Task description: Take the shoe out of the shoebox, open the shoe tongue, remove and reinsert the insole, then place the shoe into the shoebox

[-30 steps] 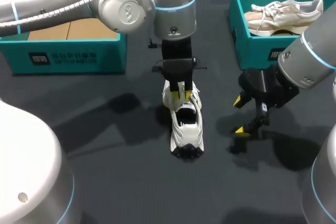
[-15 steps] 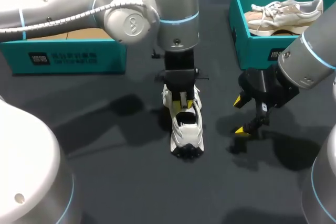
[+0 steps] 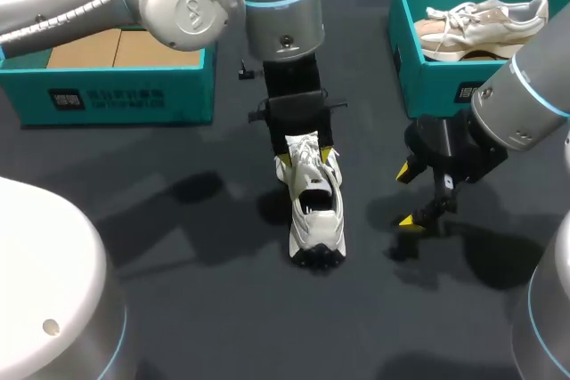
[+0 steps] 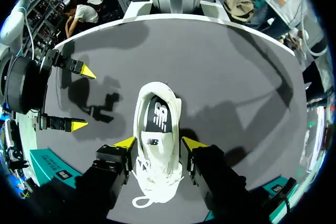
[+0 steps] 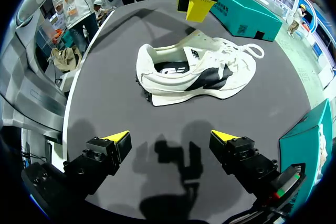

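A white sneaker with black trim stands on the dark table, heel toward the near edge; its black insole shows in the opening. My left gripper hangs over the laces and tongue, open, one yellow tip on each side of the shoe. I cannot tell whether either tip touches it. My right gripper hovers to the shoe's right, open and empty. In the right wrist view the sneaker lies ahead of the right gripper. The right gripper also shows in the left wrist view.
A teal shoebox with a bare cardboard floor stands at the back left. A second teal box at the back right holds a beige sneaker. My right arm's housing stands close to that box.
My left gripper was pinched on the shoe's tongue and has opened, its tips now either side of the shoe. The left arm swung a little. The right arm has not moved.
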